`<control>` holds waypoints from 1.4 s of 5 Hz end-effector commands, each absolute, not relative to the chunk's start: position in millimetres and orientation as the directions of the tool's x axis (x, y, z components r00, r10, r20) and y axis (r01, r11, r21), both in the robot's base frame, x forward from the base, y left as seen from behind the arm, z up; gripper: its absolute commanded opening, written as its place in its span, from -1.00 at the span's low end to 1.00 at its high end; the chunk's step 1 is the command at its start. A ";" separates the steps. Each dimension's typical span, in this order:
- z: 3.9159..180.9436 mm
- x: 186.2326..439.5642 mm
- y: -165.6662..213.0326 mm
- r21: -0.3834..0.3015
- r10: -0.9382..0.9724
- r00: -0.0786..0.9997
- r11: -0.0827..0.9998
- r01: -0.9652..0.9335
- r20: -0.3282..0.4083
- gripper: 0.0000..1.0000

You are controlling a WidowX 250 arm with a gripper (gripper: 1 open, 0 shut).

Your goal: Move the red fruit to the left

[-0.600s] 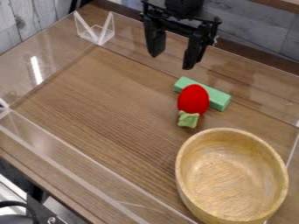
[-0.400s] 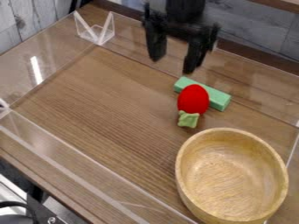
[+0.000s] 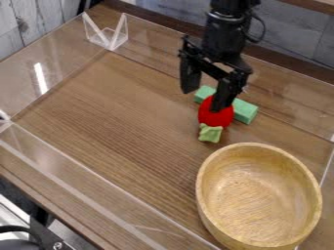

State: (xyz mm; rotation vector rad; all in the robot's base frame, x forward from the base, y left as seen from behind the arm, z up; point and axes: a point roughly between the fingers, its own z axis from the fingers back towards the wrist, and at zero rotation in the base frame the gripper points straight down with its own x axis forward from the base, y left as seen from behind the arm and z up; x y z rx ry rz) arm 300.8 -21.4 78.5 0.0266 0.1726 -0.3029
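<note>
fingers (image 3: pixel 208 94) spread open just above the red fruit (image 3: pixel 214 116), not gripping it.

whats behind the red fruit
A flat green block lies right behind the red fruit. The open gripper, pointing down, covers part of both, so whether they touch cannot be seen.
</note>
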 end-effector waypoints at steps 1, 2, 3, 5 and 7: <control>79.5 311.0 -18.1 0.032 -0.299 0.947 0.952 0.305 -0.114 1.00; 62.7 310.8 -11.8 0.039 -0.279 0.953 0.958 0.285 -0.121 1.00; 65.7 316.1 -6.7 0.053 -0.268 0.955 0.960 0.276 -0.123 -1.00; 71.3 312.6 -8.3 0.069 -0.254 0.959 0.962 0.264 -0.122 1.00; 77.8 298.5 -23.4 0.089 -0.264 0.959 0.958 0.273 -0.108 -1.00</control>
